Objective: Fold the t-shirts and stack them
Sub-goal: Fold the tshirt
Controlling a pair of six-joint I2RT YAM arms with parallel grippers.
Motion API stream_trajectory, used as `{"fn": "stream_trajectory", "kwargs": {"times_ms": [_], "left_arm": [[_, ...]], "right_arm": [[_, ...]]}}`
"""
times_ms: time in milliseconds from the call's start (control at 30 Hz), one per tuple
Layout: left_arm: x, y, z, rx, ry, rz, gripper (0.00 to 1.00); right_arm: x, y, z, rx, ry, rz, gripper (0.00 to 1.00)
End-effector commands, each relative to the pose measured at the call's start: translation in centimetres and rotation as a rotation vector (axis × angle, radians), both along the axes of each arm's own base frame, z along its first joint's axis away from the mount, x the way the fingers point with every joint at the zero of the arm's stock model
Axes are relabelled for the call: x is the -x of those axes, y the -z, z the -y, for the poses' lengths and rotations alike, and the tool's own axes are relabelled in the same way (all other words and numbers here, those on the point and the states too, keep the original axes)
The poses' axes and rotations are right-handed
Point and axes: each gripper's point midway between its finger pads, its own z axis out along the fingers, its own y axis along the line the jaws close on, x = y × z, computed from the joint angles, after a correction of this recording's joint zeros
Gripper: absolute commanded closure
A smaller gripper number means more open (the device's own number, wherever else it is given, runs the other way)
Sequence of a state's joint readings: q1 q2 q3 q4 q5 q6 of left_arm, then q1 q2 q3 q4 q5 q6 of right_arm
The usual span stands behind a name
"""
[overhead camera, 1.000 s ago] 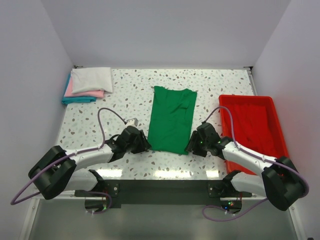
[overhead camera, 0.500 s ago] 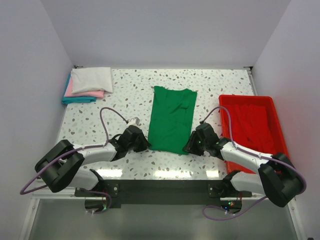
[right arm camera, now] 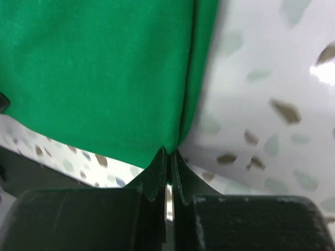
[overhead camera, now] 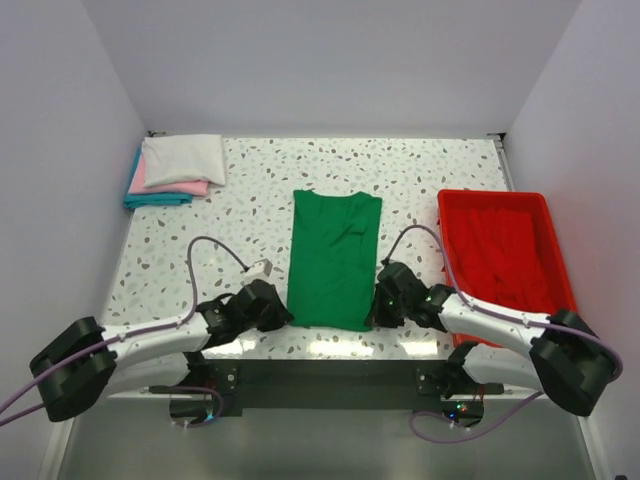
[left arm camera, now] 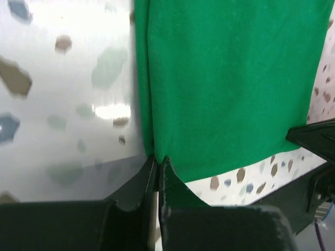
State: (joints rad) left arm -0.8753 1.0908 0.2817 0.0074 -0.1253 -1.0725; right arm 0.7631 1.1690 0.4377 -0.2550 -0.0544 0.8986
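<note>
Top view, green shirt (overhead camera: 333,260): I see it flat on the table (overhead camera: 250,215), folded into a long strip, just left of the tray (overhead camera: 495,195) and not touching it.
Top view, stack: white shirt (overhead camera: 183,158) over pink shirt (overhead camera: 172,187) over teal shirt (overhead camera: 150,200), well left of the tray, at the table's far corner.
Top view, left claw (overhead camera: 287,318): low on the table, at the green shirt's near corner on the side away from the tray.
Top view, right claw (overhead camera: 373,320): at the near corner on the tray side, between green shirt and tray.
Left wrist, left claw (left arm camera: 158,159): fingers pressed together, pinching the hem corner of the green shirt (left arm camera: 230,78). I see cloth caught between the tips.
Right wrist, right claw (right arm camera: 170,152): same on this side, tips closed on the corner of the green shirt (right arm camera: 104,68). The folded edge runs straight up from the pinch.
Right wrist, table: speckled surface bare beside the cloth on the tray side.
</note>
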Motion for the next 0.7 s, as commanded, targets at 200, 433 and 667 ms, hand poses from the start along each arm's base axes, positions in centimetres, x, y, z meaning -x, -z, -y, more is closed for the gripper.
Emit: {"fn": "stream_trajectory", "kwargs": {"times_ms": [200,433,667], "left_arm": [[4.5,-2.2,-3.0,-0.090,-0.072,-0.025,1.00],[1.4,-9.0,-1.9,-0.095,-0.092,0.130,1.00],[-4.0,-13.5,-1.9,-0.070,-0.095,0.236,1.00]], "right_arm": [[5.0,-1.7,3.7,0.194,-0.148,0.003,1.00],[3.2,-7.3,4.5,0.246,-0.138,0.104,1.00],[-1.3,-11.8,3.3,0.268,-0.105,0.227,1.00]]}}
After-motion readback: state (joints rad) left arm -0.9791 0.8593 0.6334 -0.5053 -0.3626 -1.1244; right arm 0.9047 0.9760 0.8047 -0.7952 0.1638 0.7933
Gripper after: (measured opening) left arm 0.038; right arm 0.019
